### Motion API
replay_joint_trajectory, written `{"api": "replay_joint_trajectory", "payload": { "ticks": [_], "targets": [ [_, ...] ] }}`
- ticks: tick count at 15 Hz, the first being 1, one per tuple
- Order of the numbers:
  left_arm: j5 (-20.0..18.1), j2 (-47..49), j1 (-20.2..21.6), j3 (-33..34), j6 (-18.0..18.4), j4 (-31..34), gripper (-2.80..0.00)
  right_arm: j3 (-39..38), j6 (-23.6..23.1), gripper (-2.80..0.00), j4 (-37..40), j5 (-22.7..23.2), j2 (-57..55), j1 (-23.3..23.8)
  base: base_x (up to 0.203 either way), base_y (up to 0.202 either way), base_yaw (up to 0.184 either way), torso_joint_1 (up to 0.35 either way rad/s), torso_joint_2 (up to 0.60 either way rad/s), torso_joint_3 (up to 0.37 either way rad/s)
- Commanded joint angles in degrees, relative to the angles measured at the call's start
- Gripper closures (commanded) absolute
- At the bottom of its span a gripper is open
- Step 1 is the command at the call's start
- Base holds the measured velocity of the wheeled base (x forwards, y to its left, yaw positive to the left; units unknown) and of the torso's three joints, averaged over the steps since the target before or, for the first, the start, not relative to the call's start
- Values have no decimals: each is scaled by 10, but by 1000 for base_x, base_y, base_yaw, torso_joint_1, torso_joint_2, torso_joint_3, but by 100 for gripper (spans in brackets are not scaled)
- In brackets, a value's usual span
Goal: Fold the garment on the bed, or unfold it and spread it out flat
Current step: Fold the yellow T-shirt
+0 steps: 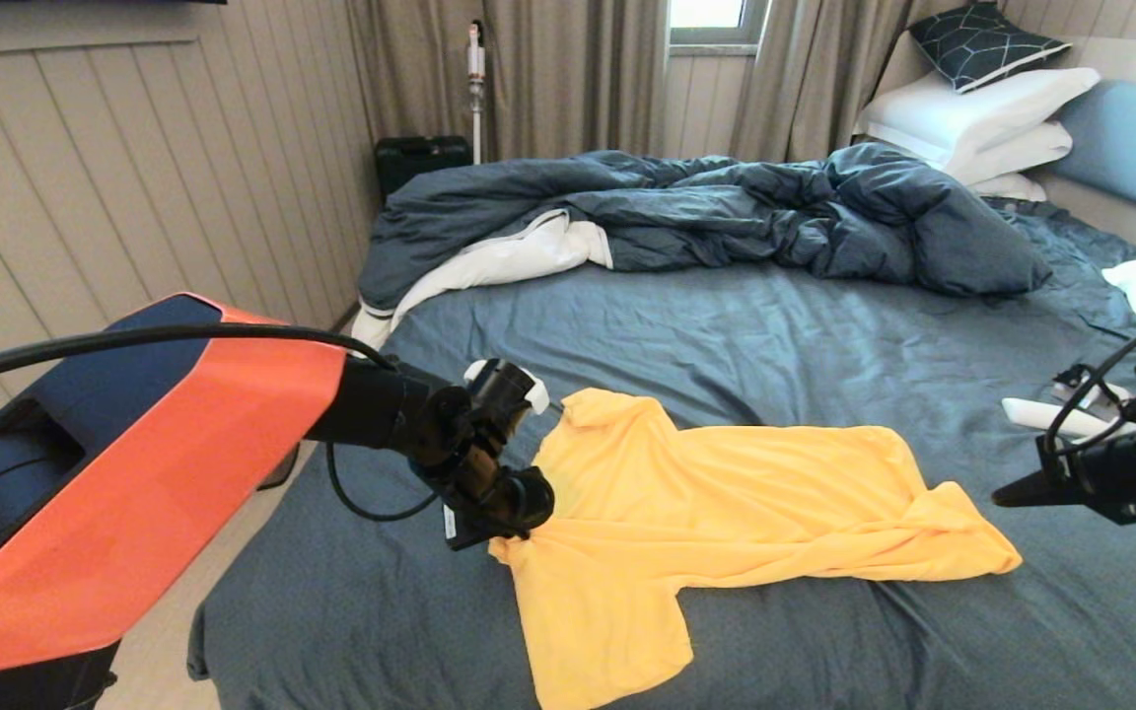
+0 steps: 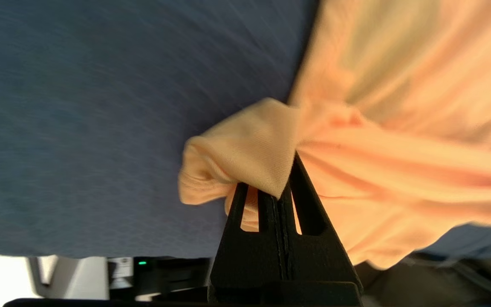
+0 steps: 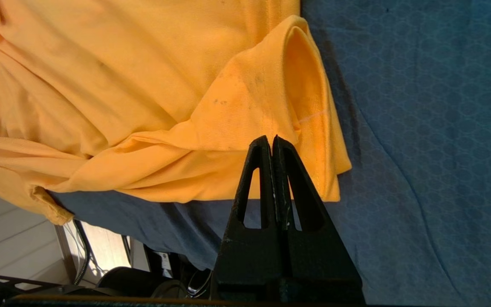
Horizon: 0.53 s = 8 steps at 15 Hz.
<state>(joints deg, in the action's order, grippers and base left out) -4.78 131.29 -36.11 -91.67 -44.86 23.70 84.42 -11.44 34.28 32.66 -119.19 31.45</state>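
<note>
The garment (image 1: 726, 503), a yellow-orange T-shirt, lies stretched sideways on the slate-blue sheet of the bed (image 1: 726, 325), wrinkled along its middle, with one sleeve toward the bed's front. My left gripper (image 1: 521, 531) is shut on a bunched fold at the shirt's left edge; in the left wrist view fabric (image 2: 245, 145) spills over the pinched left gripper (image 2: 283, 189). My right gripper (image 1: 1000, 495) hovers just right of the shirt's other end, shut and empty. In the right wrist view the right gripper (image 3: 271, 138) sits above the folded corner of the garment's bottom hem, with nothing between its fingers.
A rumpled dark blue duvet (image 1: 726, 207) with a white underside fills the far half of the bed. White pillows (image 1: 972, 118) are stacked at the far right by the headboard. A small white object (image 1: 1046, 417) lies near my right arm. The bed's left edge drops to the floor.
</note>
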Motion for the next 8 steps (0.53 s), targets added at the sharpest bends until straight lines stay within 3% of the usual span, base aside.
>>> {"api": "replay_joint_trajectory", "payload": {
  "ticks": [1, 3, 4, 8],
  "targets": [
    [-1, 7, -8, 2, 9, 0, 0, 0, -2, 0, 2, 2, 0, 0, 0, 0, 0, 0, 0, 0],
    [6, 18, -14, -6, 15, 0, 0, 1, -1, 0, 2, 2, -1, 0, 0, 0, 0, 0, 0, 0],
    [6, 18, -15, -6, 17, 2, -280, 1, -1, 0, 2, 2, -1, 0, 0, 0, 0, 0, 0, 0],
    [6, -4, -15, -3, 21, 3, -280, -2, -1, 0, 3, 2, 2, 2, 0, 0, 0, 0, 0, 0]
  ]
}}
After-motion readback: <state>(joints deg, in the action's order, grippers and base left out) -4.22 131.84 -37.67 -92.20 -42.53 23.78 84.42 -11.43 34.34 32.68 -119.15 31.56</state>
